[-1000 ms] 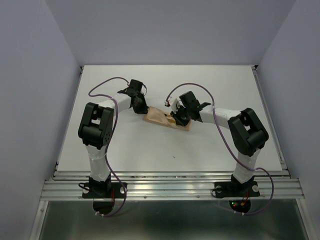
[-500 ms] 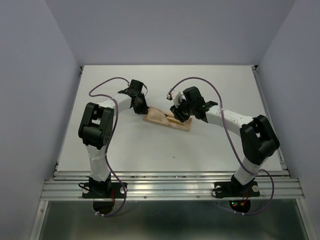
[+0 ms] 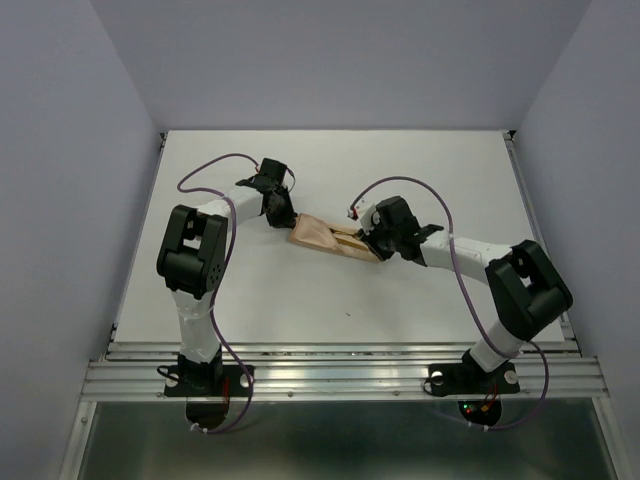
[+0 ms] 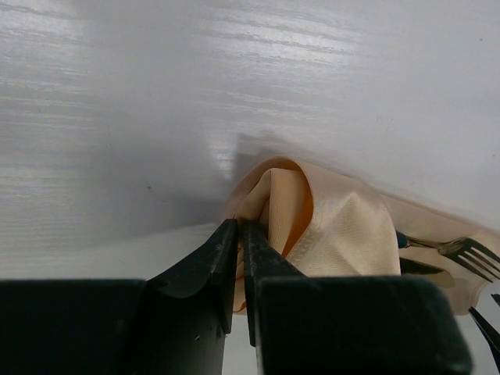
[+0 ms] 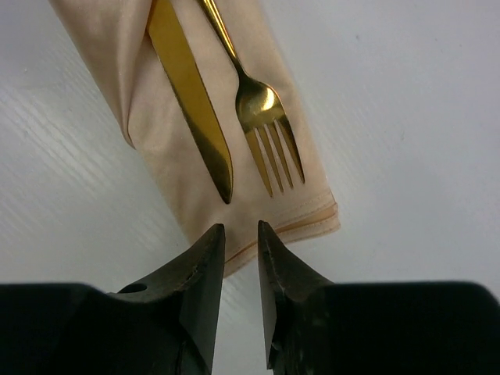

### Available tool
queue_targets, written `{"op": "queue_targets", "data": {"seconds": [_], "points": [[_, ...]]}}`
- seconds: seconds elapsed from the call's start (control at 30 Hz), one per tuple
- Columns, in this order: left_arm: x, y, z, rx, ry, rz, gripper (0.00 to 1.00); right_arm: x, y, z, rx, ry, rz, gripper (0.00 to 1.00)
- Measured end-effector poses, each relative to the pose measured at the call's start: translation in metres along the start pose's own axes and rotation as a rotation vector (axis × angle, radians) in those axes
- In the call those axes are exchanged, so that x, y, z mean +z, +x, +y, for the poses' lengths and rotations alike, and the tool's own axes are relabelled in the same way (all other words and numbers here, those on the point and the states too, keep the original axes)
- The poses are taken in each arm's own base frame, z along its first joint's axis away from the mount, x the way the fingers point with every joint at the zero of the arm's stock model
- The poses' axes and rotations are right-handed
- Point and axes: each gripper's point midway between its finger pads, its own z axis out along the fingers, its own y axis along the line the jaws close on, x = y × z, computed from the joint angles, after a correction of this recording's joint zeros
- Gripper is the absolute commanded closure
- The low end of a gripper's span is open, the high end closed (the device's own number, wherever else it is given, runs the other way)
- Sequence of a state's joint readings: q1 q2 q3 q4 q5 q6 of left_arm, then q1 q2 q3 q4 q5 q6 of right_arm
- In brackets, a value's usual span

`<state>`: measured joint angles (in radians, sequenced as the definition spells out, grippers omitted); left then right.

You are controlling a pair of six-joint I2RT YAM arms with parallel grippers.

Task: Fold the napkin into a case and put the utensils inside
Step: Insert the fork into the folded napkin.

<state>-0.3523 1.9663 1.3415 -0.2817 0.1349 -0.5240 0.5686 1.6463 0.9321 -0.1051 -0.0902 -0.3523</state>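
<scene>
The peach-orange napkin (image 3: 318,235) lies folded as a narrow case (image 5: 266,205) mid-table. A gold knife (image 5: 191,105) and a gold fork (image 5: 264,117) lie on its top layer, their heads near its right end and their handles running under a fold. My left gripper (image 3: 283,217) is shut on the napkin's left end (image 4: 328,226), with cloth pinched between the fingertips (image 4: 231,231). The fork's tines (image 4: 473,256) show past that fold. My right gripper (image 5: 241,228) hovers open just off the case's right end, holding nothing.
The white table (image 3: 420,310) ends in a metal rail along the near edge (image 3: 340,365). Grey walls stand close on the left, right and back. Purple cables (image 3: 215,160) loop above both forearms. A small dark speck (image 3: 347,315) lies in front of the napkin.
My right gripper has moved rightward along the case to its right end, and that arm has stretched out lower. Its jaws widened, then narrowed. The left gripper has kept its pinch.
</scene>
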Motion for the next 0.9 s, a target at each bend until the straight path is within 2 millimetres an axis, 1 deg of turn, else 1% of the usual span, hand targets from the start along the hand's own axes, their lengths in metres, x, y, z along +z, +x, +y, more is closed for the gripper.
{"op": "queue_targets", "data": {"seconds": [0.1,0.2,0.3,0.57,0.9], "points": [[0.0,0.0,0.0,0.0,-0.001,0.0,0.8,-0.007,0.005,-0.001,-0.002,0.016,-0.002,0.76],[0.0,0.0,0.0,0.0,-0.003,-0.001,0.8,-0.01,0.0,-0.008,-0.012,0.043,-0.022,0.76],[0.0,0.0,0.001,0.0,-0.003,-0.001,0.8,-0.009,0.0,-0.014,-0.018,0.061,-0.023,0.76],[-0.001,0.0,0.0,0.001,-0.006,0.002,0.8,0.002,0.011,-0.023,-0.044,0.083,0.017,0.76],[-0.002,-0.001,0.0,0.008,-0.006,0.002,0.8,0.012,0.003,-0.027,-0.058,0.081,0.017,0.76]]}}
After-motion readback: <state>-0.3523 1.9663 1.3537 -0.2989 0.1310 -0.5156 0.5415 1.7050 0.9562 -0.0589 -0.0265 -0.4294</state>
